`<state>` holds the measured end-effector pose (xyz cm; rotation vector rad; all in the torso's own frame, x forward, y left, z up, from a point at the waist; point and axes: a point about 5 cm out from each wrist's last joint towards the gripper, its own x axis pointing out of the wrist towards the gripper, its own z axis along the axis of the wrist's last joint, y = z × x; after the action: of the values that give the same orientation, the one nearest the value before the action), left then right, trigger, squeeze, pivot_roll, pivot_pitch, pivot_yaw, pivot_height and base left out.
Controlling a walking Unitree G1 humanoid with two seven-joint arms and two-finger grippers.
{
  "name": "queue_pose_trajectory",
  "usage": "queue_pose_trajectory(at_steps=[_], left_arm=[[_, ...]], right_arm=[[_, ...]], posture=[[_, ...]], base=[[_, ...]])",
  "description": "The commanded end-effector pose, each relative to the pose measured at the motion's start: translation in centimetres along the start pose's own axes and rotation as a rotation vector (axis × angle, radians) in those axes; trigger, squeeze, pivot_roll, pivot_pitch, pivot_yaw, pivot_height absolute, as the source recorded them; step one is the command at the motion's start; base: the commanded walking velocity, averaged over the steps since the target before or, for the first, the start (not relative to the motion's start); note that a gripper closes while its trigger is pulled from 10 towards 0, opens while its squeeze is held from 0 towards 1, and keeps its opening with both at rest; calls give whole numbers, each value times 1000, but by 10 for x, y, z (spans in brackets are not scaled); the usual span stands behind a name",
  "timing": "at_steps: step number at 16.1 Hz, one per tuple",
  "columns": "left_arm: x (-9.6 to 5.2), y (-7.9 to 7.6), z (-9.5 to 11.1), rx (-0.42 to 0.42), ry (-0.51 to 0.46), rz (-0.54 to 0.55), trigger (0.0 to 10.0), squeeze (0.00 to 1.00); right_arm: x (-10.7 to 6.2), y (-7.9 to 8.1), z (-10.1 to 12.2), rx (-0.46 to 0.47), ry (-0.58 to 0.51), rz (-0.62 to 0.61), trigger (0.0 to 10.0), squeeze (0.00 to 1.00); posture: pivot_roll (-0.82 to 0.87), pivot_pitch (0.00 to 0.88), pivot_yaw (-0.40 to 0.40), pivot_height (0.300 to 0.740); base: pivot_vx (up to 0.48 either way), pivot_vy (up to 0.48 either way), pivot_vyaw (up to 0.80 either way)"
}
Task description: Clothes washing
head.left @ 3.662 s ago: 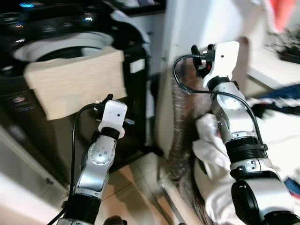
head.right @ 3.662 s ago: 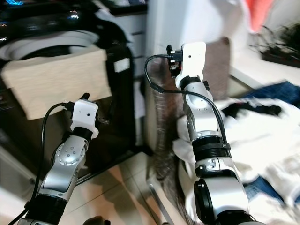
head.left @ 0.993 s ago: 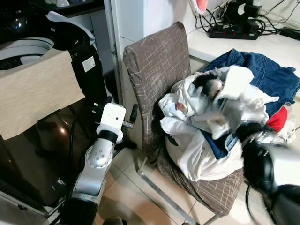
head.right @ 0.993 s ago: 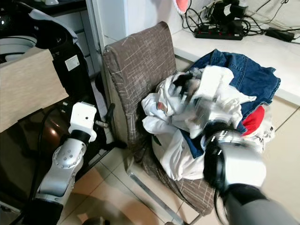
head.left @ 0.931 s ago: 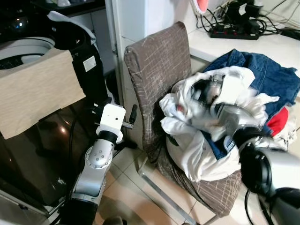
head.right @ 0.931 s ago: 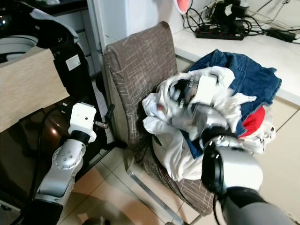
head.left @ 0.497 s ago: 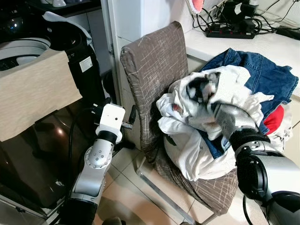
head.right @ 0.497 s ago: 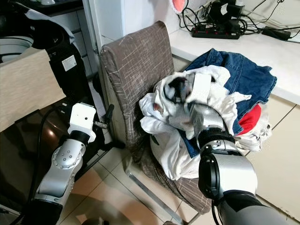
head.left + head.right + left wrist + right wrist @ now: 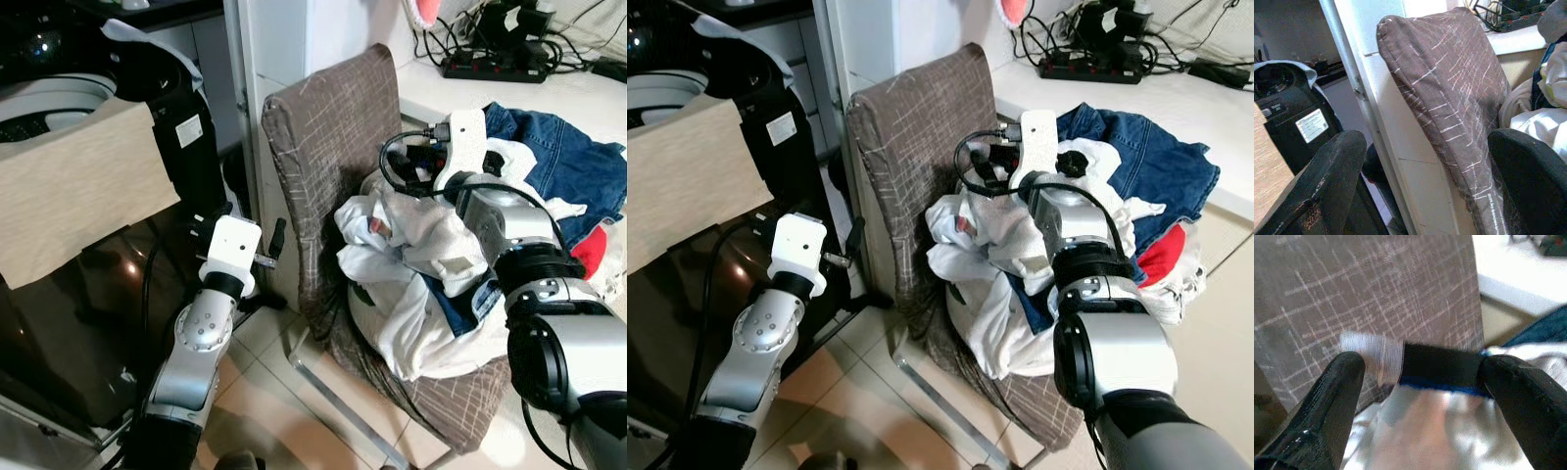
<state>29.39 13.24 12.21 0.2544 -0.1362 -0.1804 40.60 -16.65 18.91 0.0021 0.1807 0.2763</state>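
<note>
while the clothes (image 9: pixel 421 264) at frame centre wait on the chair (image 9: pixel 323 147), the right gripper (image 9: pixel 1415 377) hovers wide open, holding nothing.

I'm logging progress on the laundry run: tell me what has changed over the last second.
The right claw has come down toward the heap of clothes on the chair, and now sits at the top of the heap with its fingers wide open, holding nothing. The left claw stayed open beside the washing machine.
</note>
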Motion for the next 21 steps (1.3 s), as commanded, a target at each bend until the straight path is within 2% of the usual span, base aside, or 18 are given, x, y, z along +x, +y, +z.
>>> queue_pose_trajectory(at_steps=[1,3,4,6,9,11,14,16,17,18,21], left_arm=[[-1,0,2,-9,-5,-5,10000,0],[0,-1,3,-9,-6,-10,10000,0],[0,-1,3,-9,-7,-11,10000,0],[0,0,3,-7,-6,-8,10000,0],[-1,1,3,-7,-2,-1,10000,0],[-1,1,3,-7,-2,2,10000,0],[0,0,3,-9,-2,3,10000,0],[-1,0,3,-9,-1,4,10000,0],[-1,1,2,-8,0,6,10000,0],[-1,2,2,-8,2,11,10000,0],[-1,1,2,-10,1,9,10000,0]], right_arm=[[-2,-12,16,-25,-61,-75,10000,0],[-6,-33,14,-25,-45,-261,10000,0],[-6,-35,12,-19,-38,-270,10000,0],[-10,-43,0,-195,61,-319,10000,0],[-15,-53,-11,-395,167,-303,10000,0],[-18,-58,-16,-489,215,-287,10000,0],[-24,-65,-29,-531,299,-271,10000,0],[-28,-66,-42,-647,377,-212,10000,0],[-26,-61,-45,-653,383,-166,10000,0],[-22,-49,-51,-659,387,-75,10000,0],[-21,-45,-54,-540,352,-102,10000,0]], posture=[[78,6,-25,732],[78,8,-21,732],[78,8,-21,732],[90,12,-23,732],[96,14,-28,732],[95,15,-32,732],[94,14,-34,732],[98,14,-37,732],[99,15,-38,732],[99,15,-38,732],[92,16,-38,732]], base=[[0,0,0],[0,0,0],[0,0,0],[0,0,0],[0,0,0],[0,0,0],[0,0,0],[0,0,0],[0,0,0],[0,0,0],[0,0,0]])
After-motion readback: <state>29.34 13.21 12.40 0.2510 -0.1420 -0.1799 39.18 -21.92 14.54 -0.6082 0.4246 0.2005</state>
